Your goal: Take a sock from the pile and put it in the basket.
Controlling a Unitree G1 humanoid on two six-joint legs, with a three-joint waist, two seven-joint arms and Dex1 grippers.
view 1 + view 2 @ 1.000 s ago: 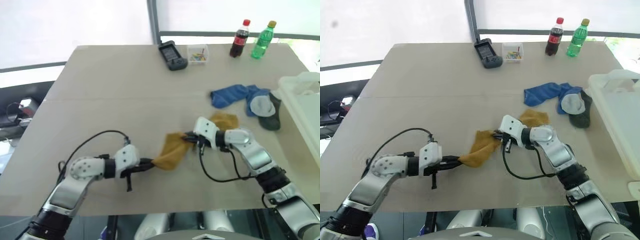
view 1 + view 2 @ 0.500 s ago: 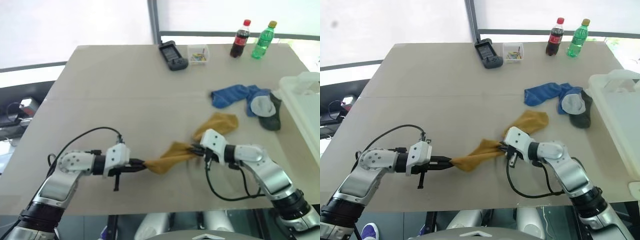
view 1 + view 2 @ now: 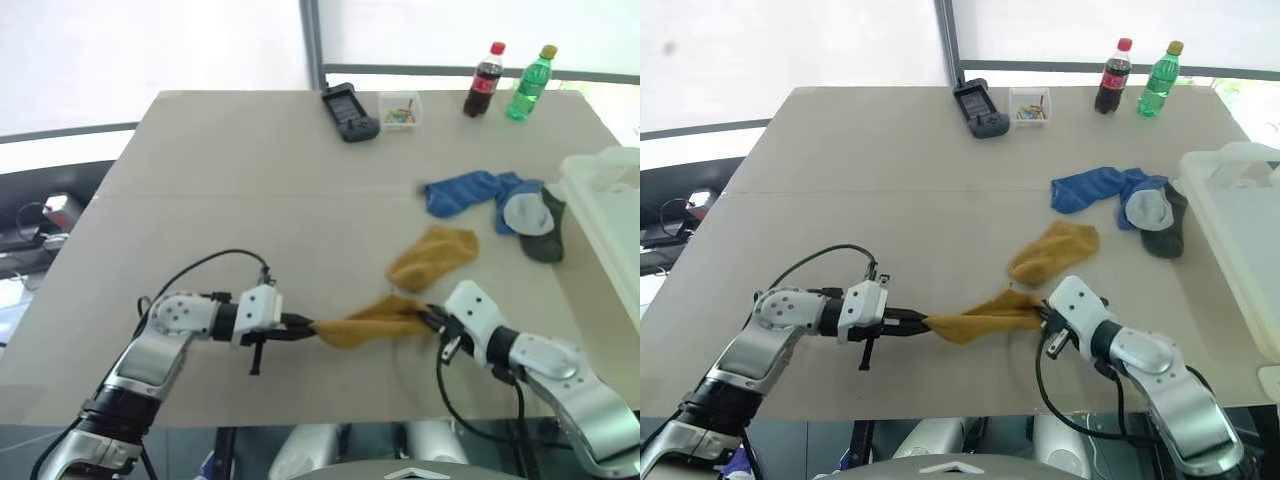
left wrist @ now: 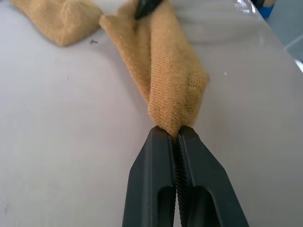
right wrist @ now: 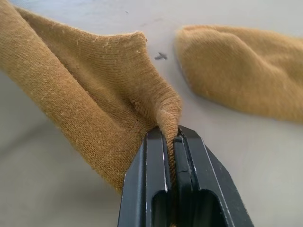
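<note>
A mustard-yellow sock (image 3: pixel 370 325) hangs stretched just over the table near its front edge. My left gripper (image 3: pixel 308 328) is shut on one end and my right gripper (image 3: pixel 432 318) is shut on the other. The left wrist view shows the fingers (image 4: pixel 156 156) pinching the sock's folded tip (image 4: pixel 165 80). In the right wrist view the fingers (image 5: pixel 154 156) clamp a fold of the same sock (image 5: pixel 94 94). A second mustard sock (image 3: pixel 432 255) lies flat behind it. The rest of the pile, a blue sock (image 3: pixel 465 190) and a dark grey sock (image 3: pixel 530 215), lies further right. The whitish basket (image 3: pixel 600 175) stands at the right edge.
At the table's far edge stand a cola bottle (image 3: pixel 482 66) and a green bottle (image 3: pixel 529 70), with a black device (image 3: pixel 348 102) and a small clear box of coloured bits (image 3: pixel 400 108) to their left. Black cables loop from both wrists.
My right gripper has drawn back toward the table's front edge and to the right, pulling the sock out long. The second mustard sock now lies uncovered. My left gripper shifted slightly right.
</note>
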